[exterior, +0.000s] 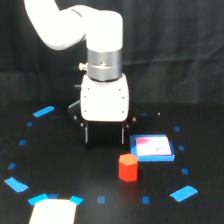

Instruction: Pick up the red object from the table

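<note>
Approach step: gripper (104,136) jaws apart, empty, mid-frame; block (128,167) sits lower right. Next: shift over it, descend.

1. No text, brand or number can be read anywhere.
2. The white-pink card (152,147) with a blue border carries a small dark mark near its right edge, too blurred to read.

The tool (105,135) stands behind the red object (128,167), apart.
</note>
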Robot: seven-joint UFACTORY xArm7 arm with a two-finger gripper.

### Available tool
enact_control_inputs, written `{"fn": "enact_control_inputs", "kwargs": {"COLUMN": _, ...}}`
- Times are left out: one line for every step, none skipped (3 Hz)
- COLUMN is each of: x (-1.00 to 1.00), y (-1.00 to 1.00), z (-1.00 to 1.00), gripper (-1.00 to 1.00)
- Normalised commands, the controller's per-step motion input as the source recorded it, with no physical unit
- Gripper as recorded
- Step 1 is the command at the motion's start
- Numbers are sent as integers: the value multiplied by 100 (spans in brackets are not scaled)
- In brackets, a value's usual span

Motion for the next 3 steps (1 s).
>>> {"fn": "enact_control_inputs", "kwargs": {"x": 95, "y": -43, "z": -100, "gripper": 83}}
{"fn": "enact_control_inputs", "kwargs": {"x": -7, "y": -57, "z": -47, "gripper": 37}}
{"fn": "enact_control_inputs", "kwargs": {"x": 4, "y": -60, "z": -28, "gripper": -15}}
